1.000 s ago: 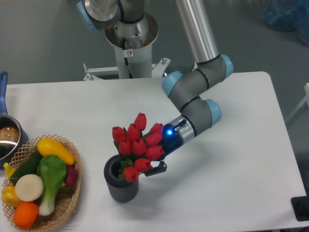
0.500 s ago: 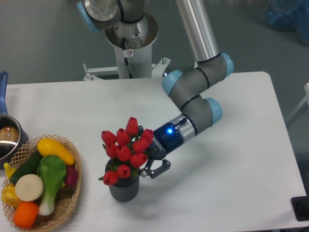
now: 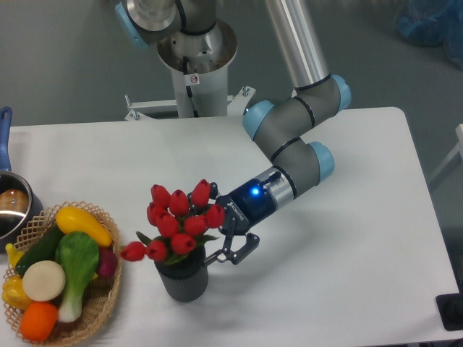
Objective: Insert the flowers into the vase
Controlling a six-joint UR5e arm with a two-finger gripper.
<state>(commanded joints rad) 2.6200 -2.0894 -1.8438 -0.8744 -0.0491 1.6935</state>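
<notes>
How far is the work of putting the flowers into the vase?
Mostly done: the flowers stand in the vase, heads fanned above its mouth. In hand: the gripper sits beside the bunch, jaws apparently open. Left: pulling the arm clear.

A vase (image 3: 184,278) stands near the front edge of the table (image 3: 347,289), left of centre, with the flowers (image 3: 176,224) rising out of its mouth. The gripper (image 3: 230,249) sits just right of the vase's rim, its arm (image 3: 289,155) reaching in from the back edge. A wicker basket (image 3: 101,303) of toy vegetables (image 3: 61,267) occupies the front left corner, a pot (image 3: 11,206) behind it at the left edge.
</notes>
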